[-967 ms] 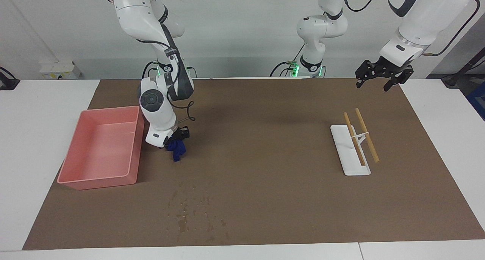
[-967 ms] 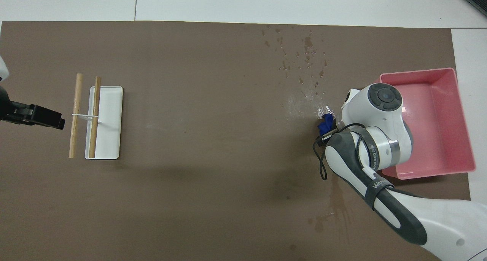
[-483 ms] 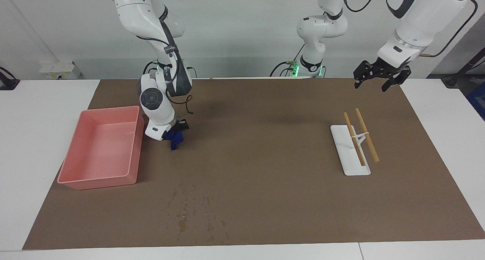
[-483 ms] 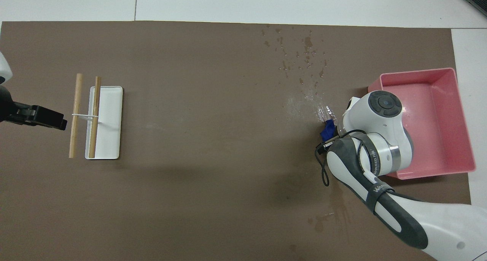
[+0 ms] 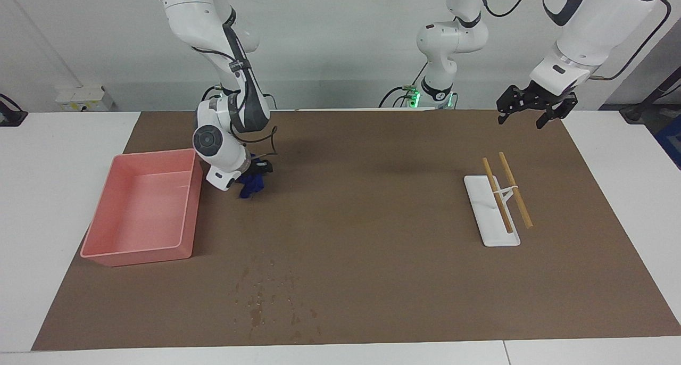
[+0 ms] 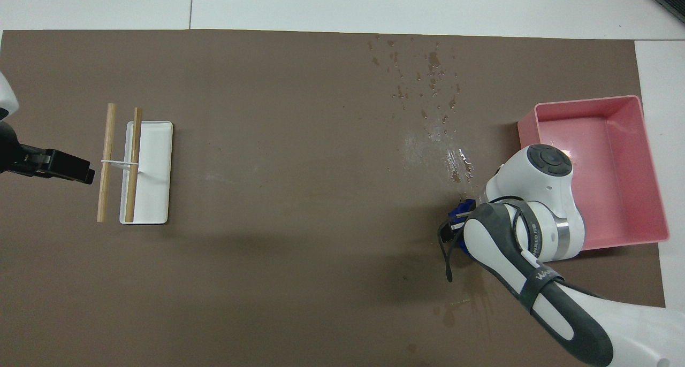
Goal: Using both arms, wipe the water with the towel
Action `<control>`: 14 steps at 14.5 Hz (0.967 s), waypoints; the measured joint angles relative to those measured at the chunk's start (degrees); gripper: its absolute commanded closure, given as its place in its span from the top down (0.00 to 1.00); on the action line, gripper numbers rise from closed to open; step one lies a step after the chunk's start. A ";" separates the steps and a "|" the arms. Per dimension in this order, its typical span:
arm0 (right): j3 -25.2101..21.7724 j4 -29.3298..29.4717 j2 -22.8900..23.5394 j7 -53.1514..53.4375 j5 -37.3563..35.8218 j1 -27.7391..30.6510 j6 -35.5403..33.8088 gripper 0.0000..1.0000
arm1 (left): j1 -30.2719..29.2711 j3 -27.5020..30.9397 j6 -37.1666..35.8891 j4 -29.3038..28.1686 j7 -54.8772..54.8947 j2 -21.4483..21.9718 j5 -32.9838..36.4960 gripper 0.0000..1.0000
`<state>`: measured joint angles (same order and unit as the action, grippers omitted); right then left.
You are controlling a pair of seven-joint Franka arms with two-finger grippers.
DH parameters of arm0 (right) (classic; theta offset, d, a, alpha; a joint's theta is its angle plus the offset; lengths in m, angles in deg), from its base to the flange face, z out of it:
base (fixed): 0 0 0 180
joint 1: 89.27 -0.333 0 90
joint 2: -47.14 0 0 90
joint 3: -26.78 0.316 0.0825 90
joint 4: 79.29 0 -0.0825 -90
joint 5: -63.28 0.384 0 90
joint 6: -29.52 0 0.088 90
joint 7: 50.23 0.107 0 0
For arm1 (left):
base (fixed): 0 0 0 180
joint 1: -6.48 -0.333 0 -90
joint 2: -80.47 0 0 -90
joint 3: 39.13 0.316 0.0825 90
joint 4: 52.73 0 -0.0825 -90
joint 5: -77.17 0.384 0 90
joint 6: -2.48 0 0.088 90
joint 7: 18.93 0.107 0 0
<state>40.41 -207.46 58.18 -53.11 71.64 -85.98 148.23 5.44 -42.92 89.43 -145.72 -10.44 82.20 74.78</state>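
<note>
Facing view, read from the robots' end outward: the right gripper (image 5: 259, 169) is low beside the pink rectangular plastic tub (image 5: 109, 210), its fingers clenched on the deep-blue crumpled cloth towel (image 5: 251, 184), which hangs as a lumpy wad at or just above the brown mat (image 5: 372, 221); contact with the mat cannot be confirmed. The left gripper (image 5: 532, 105) waits in the air over the mat's corner at the left arm's end, fingers spread and empty, above the white flat tray (image 5: 481, 205) carrying two wooden sticks (image 5: 515, 189). Farthest from the robots, the water (image 5: 271, 301) lies as small dark specks near the mat's edge, well apart from the towel. Assessment: the towel is light, soft and limp; it will deform and trail rather than push. A grip into the bunched folds, as presently taken, appears sound; a single loose edge would likely slip.
</note>
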 measured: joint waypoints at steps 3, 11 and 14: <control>-0.19 -1.61 -0.77 0.09 5.05 0.26 -0.40 0.00 | -0.04 0.13 0.00 0.00 0.00 0.00 0.22 1.00; 0.23 -4.72 -2.66 0.09 8.51 0.00 -2.36 0.00 | -0.04 0.12 -0.01 0.00 0.00 0.00 1.47 1.00; 0.44 -4.81 -3.21 0.08 3.24 -0.28 -2.96 0.00 | -0.04 0.10 -0.02 0.00 0.00 0.00 1.49 1.00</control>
<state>40.85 -212.27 54.97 -53.03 74.88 -86.26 145.27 5.40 -42.81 89.41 -145.72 -10.44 82.21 76.26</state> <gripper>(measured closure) 0.771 0.000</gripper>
